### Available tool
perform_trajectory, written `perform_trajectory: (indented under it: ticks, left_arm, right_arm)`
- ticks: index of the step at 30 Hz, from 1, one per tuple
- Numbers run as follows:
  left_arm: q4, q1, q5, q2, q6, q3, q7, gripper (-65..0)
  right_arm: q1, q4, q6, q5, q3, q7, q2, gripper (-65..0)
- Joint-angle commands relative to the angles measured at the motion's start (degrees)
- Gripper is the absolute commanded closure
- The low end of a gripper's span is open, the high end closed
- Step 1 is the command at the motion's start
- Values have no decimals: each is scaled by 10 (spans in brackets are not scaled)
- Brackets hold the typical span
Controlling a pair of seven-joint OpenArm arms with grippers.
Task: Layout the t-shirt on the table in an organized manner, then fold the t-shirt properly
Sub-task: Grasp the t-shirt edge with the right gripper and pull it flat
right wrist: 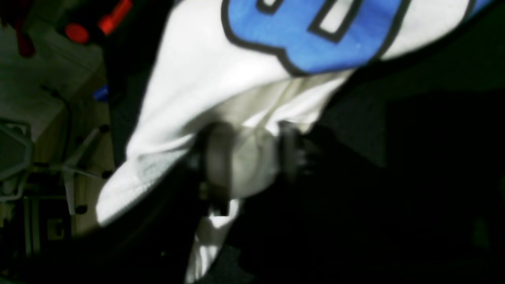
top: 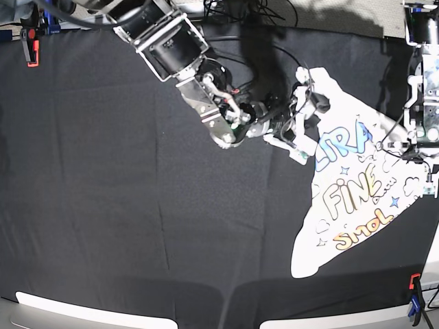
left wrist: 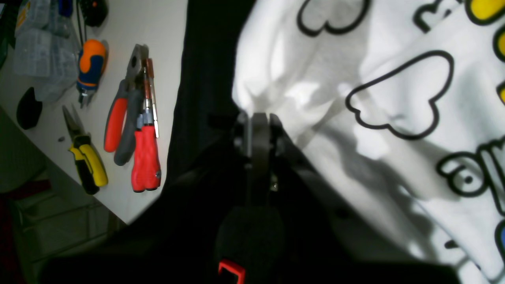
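The white t-shirt (top: 350,199) lies print side up at the right of the black cloth table (top: 137,171), drawn into a rough triangle with its lettering showing. My left gripper (left wrist: 258,118) is shut on a fold at the shirt's edge (left wrist: 394,118); in the base view it sits at the shirt's right side (top: 415,154). My right gripper (right wrist: 248,157) has bunched white cloth of the t-shirt (right wrist: 205,71) filling the gap between its fingers, just below blue lettering. In the base view it holds the shirt's upper left corner (top: 307,94).
Beyond the table's edge (left wrist: 205,59), a white bench carries red-handled pliers (left wrist: 130,118), yellow-handled pliers (left wrist: 85,157) and an orange and blue screwdriver (left wrist: 91,63). A red clamp (top: 31,49) grips the far left corner and another clamp (top: 413,288) the near right.
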Motion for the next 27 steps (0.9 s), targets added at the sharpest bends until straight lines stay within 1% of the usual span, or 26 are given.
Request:
perform_trajectory:
  ticks: [1, 2, 3, 5, 7, 9, 13, 16, 17, 20, 23, 25, 27]
  left_arm:
    - [9, -10, 8, -11, 3, -3, -12, 0]
    - [9, -10, 8, -11, 2, -3, -13, 0]
    - [9, -10, 8, -11, 2, -3, -14, 0]
    - [9, -10, 8, -11, 2, -4, -14, 0]
    - [9, -10, 8, -11, 2, -4, -14, 0]
    - [9, -10, 8, -11, 2, -4, -14, 0]
    - [9, -10, 8, -11, 2, -4, -14, 0]
    - [9, -10, 8, -11, 3, -4, -14, 0]
    - [9, -10, 8, -11, 3, -4, -14, 0]
    - [9, -11, 8, -11, 3, -4, -14, 0]
    - [10, -11, 8, -11, 3, -4, -11, 0]
    - [14, -11, -2, -11, 3, -4, 9, 0]
    - [25, -11, -40, -11, 3, -4, 41, 0]
  right_arm:
    - [9, 5, 6, 4, 0, 5, -6, -41]
    - [9, 5, 6, 2, 0, 5, -6, 0]
    - [10, 5, 6, -6, 3, 5, -6, 0]
    - [14, 5, 6, -41, 14, -4, -6, 0]
    - [22, 7, 6, -66, 42, -45, -6, 0]
    - [29, 14, 6, -75, 90, -84, -6, 0]
    - [30, 74, 6, -63, 224, -92, -3, 0]
    - [30, 144, 6, -57, 321, -124, 11, 0]
    - [30, 168, 6, -54, 346, -134, 19, 0]
    - [30, 227, 6, -10, 399, -163, 54, 0]
    - [30, 270, 6, -7, 444, -174, 96, 0]
    - [30, 289, 6, 9, 474, -186, 129, 0]
    - [30, 297, 6, 46, 503, -202, 161, 0]
